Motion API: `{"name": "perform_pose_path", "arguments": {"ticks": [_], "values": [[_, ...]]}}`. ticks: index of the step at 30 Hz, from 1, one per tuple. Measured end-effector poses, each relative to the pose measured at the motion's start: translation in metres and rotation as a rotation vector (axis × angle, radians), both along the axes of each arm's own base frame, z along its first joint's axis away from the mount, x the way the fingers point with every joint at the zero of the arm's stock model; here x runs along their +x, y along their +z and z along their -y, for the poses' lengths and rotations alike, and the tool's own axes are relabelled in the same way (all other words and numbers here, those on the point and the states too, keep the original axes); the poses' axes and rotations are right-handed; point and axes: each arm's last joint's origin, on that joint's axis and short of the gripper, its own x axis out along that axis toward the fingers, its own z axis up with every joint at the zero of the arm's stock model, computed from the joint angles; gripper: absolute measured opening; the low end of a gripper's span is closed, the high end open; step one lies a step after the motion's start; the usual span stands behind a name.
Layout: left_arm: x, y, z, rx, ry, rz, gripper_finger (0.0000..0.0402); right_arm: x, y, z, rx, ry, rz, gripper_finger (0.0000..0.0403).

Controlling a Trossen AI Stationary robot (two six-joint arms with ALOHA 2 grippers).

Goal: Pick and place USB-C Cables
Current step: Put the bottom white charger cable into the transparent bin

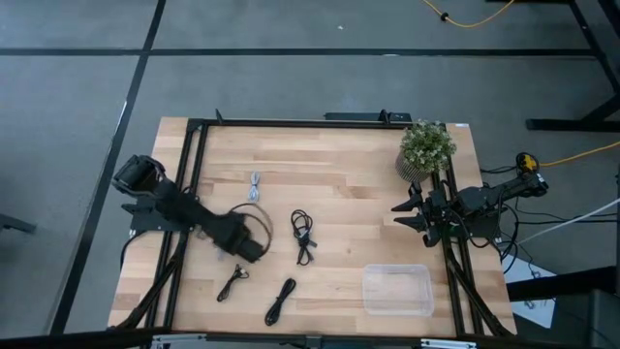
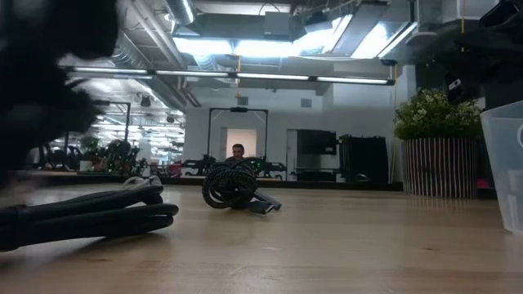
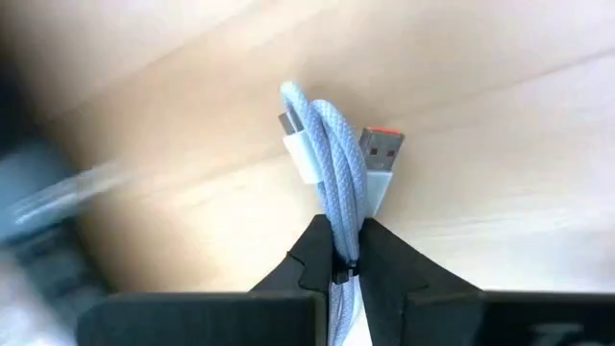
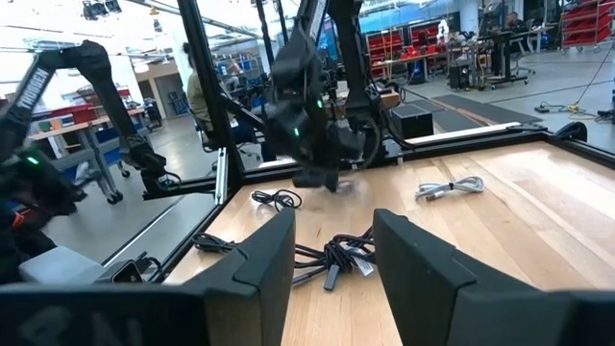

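Observation:
My left gripper is over the table's left-middle, shut on a pale blue-grey USB-C cable bundle. A second pale cable lies flat farther back and also shows in the right wrist view. A black cable bundle lies at the table's middle. Two more black cables lie near the front edge. My right gripper waits open at the table's right side, its fingers apart with nothing between them. My left gripper pinches the pale bundle between its two fingers, across the folded strands near one end of the bundle. Several strands lie in the hold together. The plug end reaches out past the fingertips. Whether any part rests on the table, I cannot tell.
A clear plastic container sits at the front right of the table. A potted plant stands at the far right corner. A black frame runs along the table's left, far and right sides. A person sits far off in the room.

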Motion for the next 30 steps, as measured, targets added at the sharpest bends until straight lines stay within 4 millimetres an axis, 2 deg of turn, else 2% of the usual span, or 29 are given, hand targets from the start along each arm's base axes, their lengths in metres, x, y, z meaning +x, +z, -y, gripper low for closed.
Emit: {"name": "perform_pose_path", "arguments": {"ticks": [6,11,17,20,23,27,30], "values": [[0.053,0.071,-0.002,0.377,-0.294,0.322,0.0022,0.0,0.0,0.0,0.003,0.0,0.001,0.0147],[0.089,0.124,-0.009,0.615,-0.468,0.505,0.0022,0.0,0.0,0.0,0.004,0.0,0.001,0.0147],[0.138,0.162,-0.023,0.774,-0.726,0.757,0.0022,0.0,0.0,0.0,0.004,0.0,0.001,0.0147],[0.163,0.169,-0.028,0.786,-0.909,0.906,0.0022,0.0,0.001,0.001,0.009,-0.027,0.009,0.0147],[0.184,0.162,-0.032,0.737,-1.055,1.057,0.0022,-0.001,0.005,0.005,-0.009,-0.169,0.024,0.0147],[0.206,0.146,-0.035,0.664,-1.126,1.205,0.0022,-0.006,0.02,0.015,-0.03,-0.471,0.04,0.0147],[0.223,0.128,-0.032,0.598,-1.155,1.283,0.0022,-0.008,0.025,0.018,-0.052,-0.57,0.034,0.0147]]}}
